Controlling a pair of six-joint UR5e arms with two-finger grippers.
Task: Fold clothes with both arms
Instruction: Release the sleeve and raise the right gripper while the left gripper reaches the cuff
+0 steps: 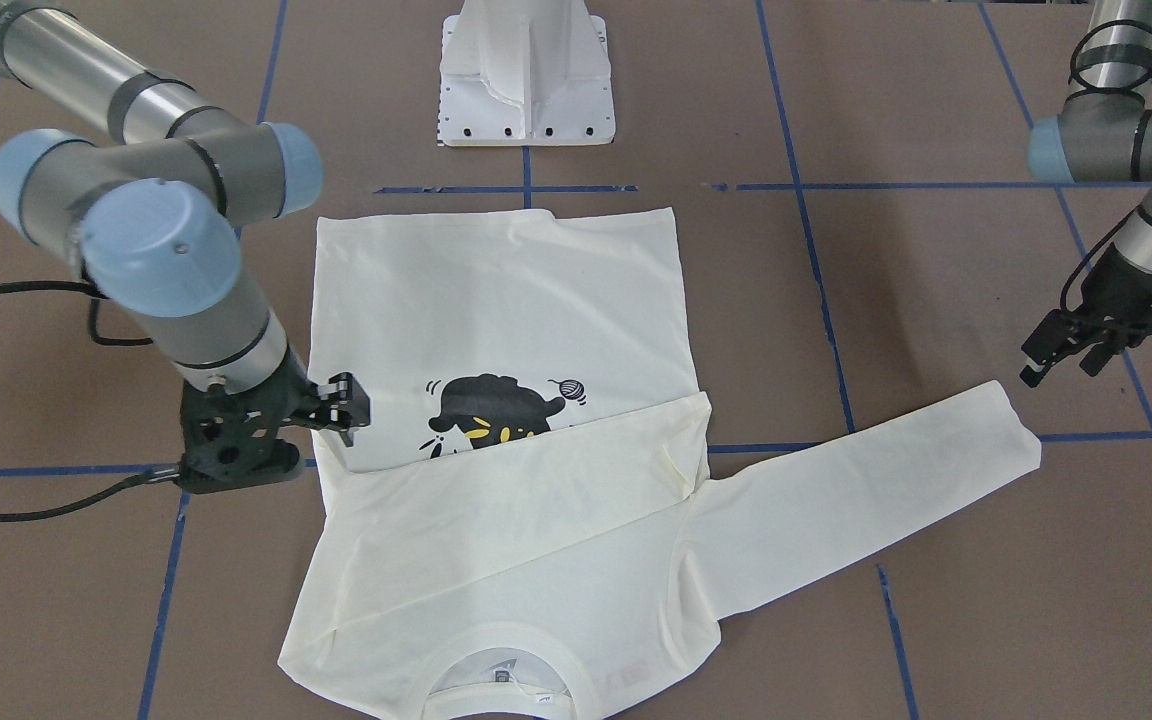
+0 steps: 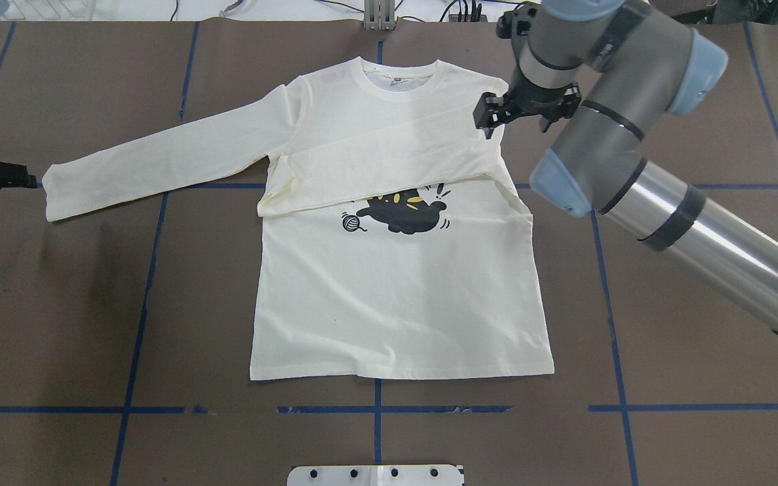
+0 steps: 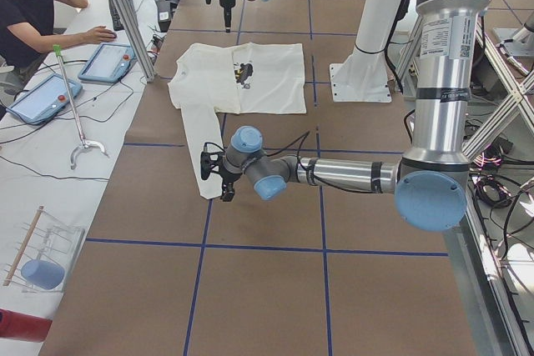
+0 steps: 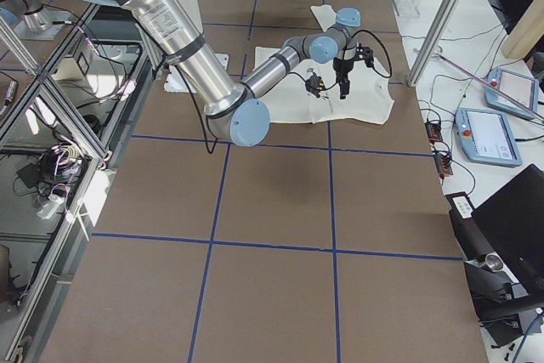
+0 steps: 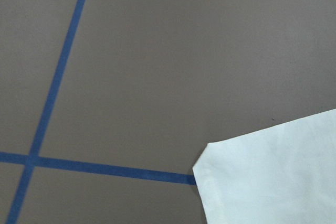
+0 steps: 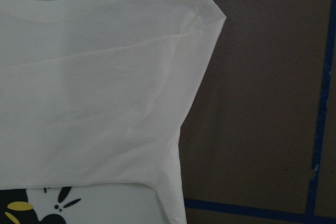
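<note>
The cream-white T-shirt (image 2: 396,283) lies flat on the brown table, cat print (image 2: 402,210) up. Its sleeve on my right side is folded across the chest (image 2: 375,165) and covers the top of the print. The other sleeve (image 2: 159,158) lies stretched out toward my left. My right gripper (image 2: 525,111) hovers open and empty over the shirt's right shoulder edge (image 6: 202,40); it also shows in the front view (image 1: 271,425). My left gripper (image 1: 1064,362) is open and empty just beyond the stretched sleeve's cuff (image 5: 273,177).
The white pedestal base (image 1: 526,75) stands on my side of the shirt's hem. Blue tape lines (image 2: 375,409) grid the table. An operator (image 3: 29,14) sits at a side bench with tablets (image 3: 104,62).
</note>
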